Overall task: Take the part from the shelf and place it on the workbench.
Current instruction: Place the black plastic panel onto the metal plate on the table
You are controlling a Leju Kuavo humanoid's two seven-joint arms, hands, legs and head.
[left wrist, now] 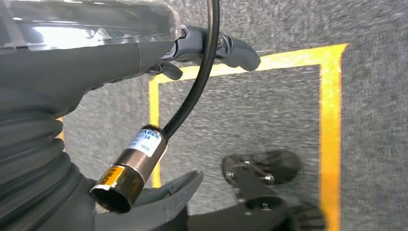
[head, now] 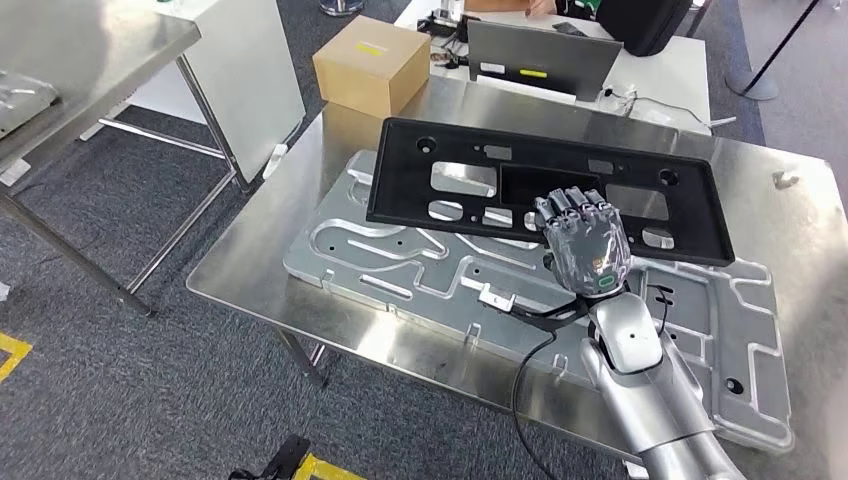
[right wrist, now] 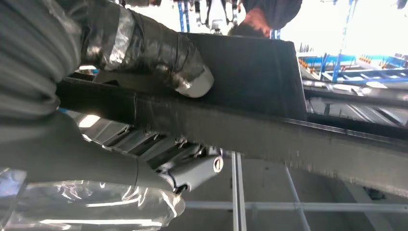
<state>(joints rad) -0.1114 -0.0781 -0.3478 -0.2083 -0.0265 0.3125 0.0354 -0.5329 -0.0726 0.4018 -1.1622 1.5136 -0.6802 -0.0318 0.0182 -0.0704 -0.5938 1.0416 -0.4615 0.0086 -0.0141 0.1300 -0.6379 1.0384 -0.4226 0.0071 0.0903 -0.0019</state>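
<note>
My right robot hand clamps the flat black slotted plastic panel; I should lower it level onto the steel bench.

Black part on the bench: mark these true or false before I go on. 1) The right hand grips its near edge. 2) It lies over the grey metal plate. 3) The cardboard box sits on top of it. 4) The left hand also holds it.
1) True: the right hand grips the black part at its near edge.
2) True: it lies over the grey metal plate on the workbench.
3) False: the cardboard box stands apart, at the bench's far corner.
4) False: the left hand hangs above the carpet, holding nothing.
</note>
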